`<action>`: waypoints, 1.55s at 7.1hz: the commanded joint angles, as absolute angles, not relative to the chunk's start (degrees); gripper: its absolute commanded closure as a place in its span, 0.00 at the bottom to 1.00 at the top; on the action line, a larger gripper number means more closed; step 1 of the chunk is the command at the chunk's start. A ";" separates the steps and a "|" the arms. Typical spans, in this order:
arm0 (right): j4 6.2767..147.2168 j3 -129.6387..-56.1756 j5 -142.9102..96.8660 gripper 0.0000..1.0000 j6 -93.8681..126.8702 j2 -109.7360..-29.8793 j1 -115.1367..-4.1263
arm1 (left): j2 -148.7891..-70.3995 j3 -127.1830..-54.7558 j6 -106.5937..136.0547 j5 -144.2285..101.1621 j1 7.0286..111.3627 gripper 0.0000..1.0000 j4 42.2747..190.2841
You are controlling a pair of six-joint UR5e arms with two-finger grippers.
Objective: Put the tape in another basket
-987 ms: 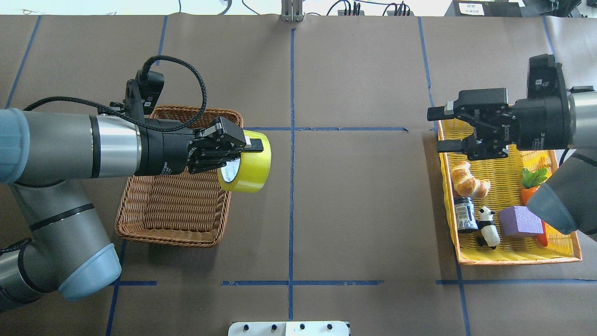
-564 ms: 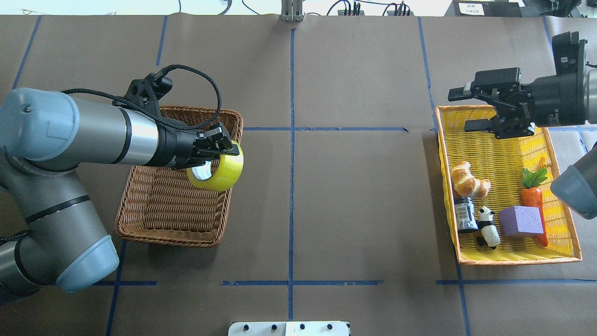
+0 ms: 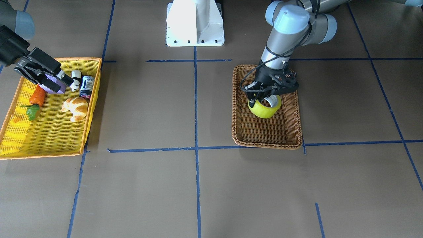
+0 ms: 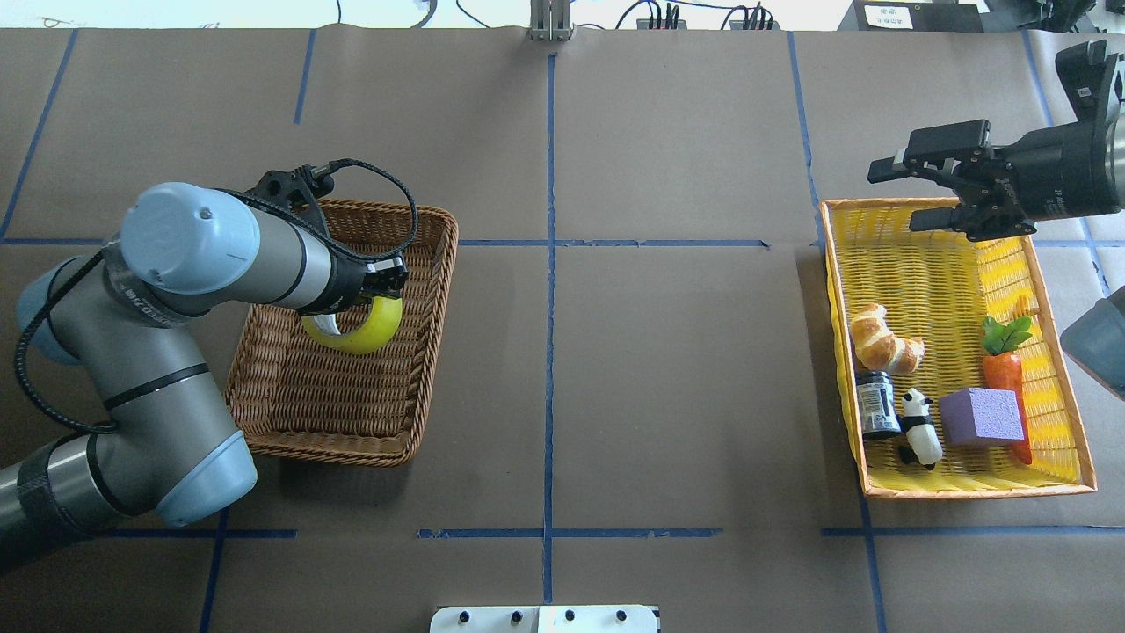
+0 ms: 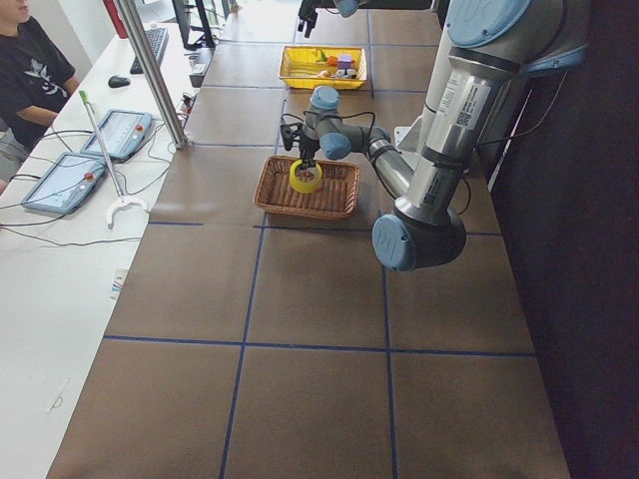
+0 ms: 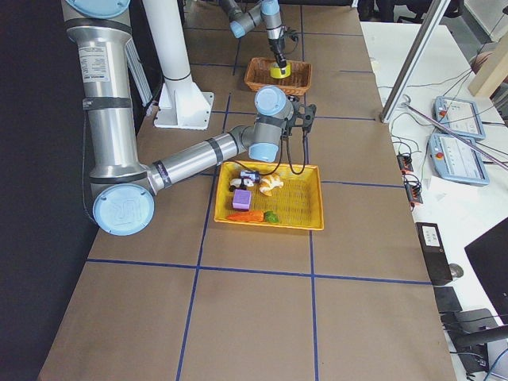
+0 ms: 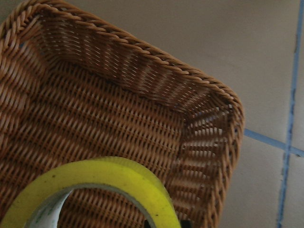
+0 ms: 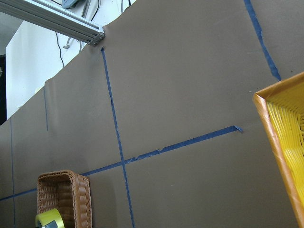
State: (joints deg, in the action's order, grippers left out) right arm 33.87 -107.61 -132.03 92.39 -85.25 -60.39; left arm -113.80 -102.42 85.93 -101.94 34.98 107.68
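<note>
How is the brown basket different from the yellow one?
The brown basket is woven wicker and smaller; the yellow basket is mesh with an orange rim. The brown basket has only the tape, held by the left tool; the yellow basket holds several toys. Both are rectangular.
</note>
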 commanded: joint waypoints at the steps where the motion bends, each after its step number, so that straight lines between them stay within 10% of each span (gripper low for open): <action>1: 34.01 -107.40 -131.40 0.00 92.29 -84.82 -59.42 | -114.61 -99.32 84.82 -101.07 34.63 0.97 107.49; 9: 34.01 -106.79 -129.29 0.00 92.29 -84.55 -57.30 | -114.61 -99.93 84.99 -101.25 34.01 0.82 104.34; 10: 34.01 -106.79 -129.29 0.00 92.29 -84.55 -57.30 | -114.61 -100.63 85.08 -101.34 34.01 0.72 104.07; 11: 34.01 -106.79 -129.29 0.00 92.29 -84.55 -57.30 | -114.44 -102.20 85.08 -101.34 34.10 0.04 104.15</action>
